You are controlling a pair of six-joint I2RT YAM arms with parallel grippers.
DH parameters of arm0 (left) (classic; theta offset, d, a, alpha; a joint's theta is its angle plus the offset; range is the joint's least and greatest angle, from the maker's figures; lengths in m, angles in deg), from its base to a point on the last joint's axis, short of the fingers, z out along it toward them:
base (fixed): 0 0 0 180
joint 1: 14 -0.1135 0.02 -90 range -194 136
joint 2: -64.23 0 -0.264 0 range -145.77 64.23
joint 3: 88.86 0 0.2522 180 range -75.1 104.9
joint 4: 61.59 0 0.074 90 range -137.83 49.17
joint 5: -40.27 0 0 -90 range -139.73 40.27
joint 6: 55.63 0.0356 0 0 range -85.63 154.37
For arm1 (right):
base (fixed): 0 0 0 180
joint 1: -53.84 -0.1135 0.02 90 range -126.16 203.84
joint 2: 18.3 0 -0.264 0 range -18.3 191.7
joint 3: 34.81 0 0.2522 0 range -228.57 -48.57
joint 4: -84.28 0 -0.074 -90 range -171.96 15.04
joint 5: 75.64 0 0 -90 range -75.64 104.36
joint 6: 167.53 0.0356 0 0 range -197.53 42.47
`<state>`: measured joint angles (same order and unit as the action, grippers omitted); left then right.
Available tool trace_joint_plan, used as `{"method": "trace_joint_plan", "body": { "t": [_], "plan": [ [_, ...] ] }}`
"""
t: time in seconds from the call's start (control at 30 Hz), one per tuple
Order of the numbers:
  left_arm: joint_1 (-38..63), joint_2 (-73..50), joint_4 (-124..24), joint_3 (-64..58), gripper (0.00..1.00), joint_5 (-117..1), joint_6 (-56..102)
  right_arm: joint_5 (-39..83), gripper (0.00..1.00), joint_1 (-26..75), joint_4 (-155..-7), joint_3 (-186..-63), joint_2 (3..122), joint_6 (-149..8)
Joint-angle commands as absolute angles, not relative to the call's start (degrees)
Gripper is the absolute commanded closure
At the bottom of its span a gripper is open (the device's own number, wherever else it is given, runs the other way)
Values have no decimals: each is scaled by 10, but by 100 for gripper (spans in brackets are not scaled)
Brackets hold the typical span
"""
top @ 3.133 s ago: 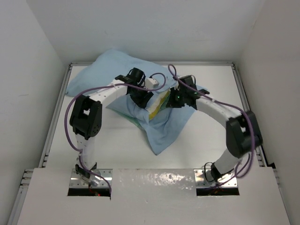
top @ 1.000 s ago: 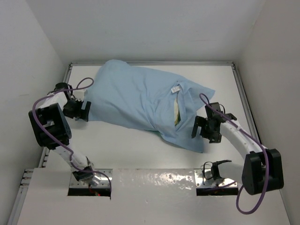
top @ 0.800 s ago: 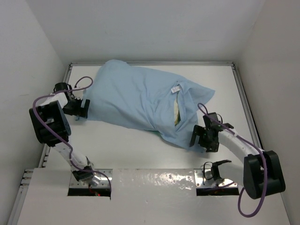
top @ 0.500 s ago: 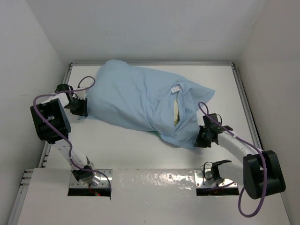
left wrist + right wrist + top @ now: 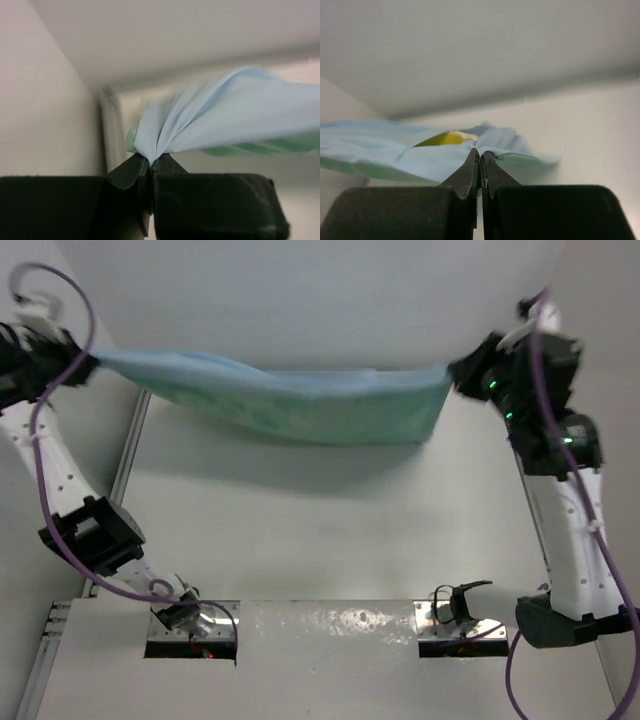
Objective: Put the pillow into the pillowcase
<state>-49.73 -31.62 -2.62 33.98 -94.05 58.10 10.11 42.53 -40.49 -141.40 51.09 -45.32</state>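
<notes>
The pillowcase (image 5: pixel 300 405) is being held taut above the table (image 5: pixel 330 530), clamped at its ends by the left gripper (image 5: pixel 150 165) and right gripper (image 5: pixel 480 156). The pillowcase's yellow inside is being glimpsed.

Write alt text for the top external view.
The pillowcase hangs stretched in mid-air, with the left gripper pinching its left end and the right gripper pinching its right end, both held high. It sags in the middle above the white table.
</notes>
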Motion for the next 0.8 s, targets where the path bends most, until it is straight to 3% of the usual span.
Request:
{"method": "trace_joint_plan", "body": {
  "t": [0.0, 0.13, 0.37, 0.5, 0.57, 0.63, 0.7, 0.73, 0.77],
  "plan": [
    [-578, -230, -85, 514, 100, -994, 474, -10, 100, 431, -354, -1614, 527, -533],
    [-595, -215, -88, 603, 100, -983, 443, -37, 100, 432, -353, -1706, 527, -548],
    [-596, -212, -72, 681, 100, -975, 417, -77, 100, 432, -351, -1668, 446, -580],
    [-596, -210, -103, 682, 100, -1106, 374, 114, 99, 432, -365, -1567, 446, -578],
    [-596, -208, -142, 658, 100, -1152, 307, 266, 88, 430, -369, -1503, 497, -565],
    [-596, -203, -213, 629, 100, -1180, 262, 318, 77, 401, -363, -1483, 545, -563],
    [-588, -201, -300, 611, 100, -1221, 186, 276, 67, 331, -373, -1469, 591, -583],
    [-571, -200, -322, 603, 100, -1226, 164, 241, 53, 313, -391, -1465, 603, -607],
    [-558, -200, -352, 602, 100, -1228, 137, 239, 46, 299, -401, -1462, 621, -613]
  ]
}}
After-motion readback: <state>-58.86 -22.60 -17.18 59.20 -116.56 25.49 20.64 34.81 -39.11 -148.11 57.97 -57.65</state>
